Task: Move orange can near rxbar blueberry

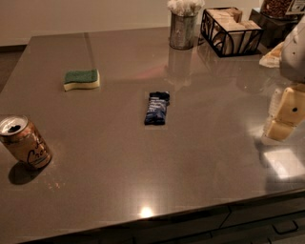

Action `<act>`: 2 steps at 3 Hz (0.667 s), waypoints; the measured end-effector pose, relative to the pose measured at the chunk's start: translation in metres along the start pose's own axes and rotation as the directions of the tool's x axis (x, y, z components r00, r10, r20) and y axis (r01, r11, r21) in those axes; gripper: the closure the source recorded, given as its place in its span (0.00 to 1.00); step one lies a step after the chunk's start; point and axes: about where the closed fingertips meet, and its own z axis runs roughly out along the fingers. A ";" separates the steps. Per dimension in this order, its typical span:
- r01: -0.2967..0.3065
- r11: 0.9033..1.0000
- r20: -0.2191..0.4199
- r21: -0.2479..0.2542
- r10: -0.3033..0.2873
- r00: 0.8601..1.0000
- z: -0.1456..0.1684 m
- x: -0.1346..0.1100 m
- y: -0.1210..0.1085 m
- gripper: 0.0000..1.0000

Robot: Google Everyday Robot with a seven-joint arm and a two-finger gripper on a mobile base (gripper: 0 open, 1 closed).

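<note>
Nothing was done yet: the small orange-tan metal can [24, 143] stood near left, well apart from the flat dark-blue rxbar blueberry wrapper [157, 108]. The pale gripper [285, 114] hung at right, and I could not tell its state. Next it needed a long reach left to the can.

You get one view: high over the near edge of the counter [200, 162], tilted down toward the far wall [95, 14]; gripper [285, 114] close at right edge.

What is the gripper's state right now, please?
Gripper: at the right edge of the view; open or closed cannot be told. It is not on the orange can, which stands far to the left.
</note>
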 end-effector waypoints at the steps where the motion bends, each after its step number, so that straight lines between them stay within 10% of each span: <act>1: 0.000 1.000 0.000 0.000 0.000 1.000 0.000 0.000 0.000 0.00; 2: 0.014 1.000 0.086 -0.016 -0.013 0.996 -0.005 -0.026 -0.002 0.00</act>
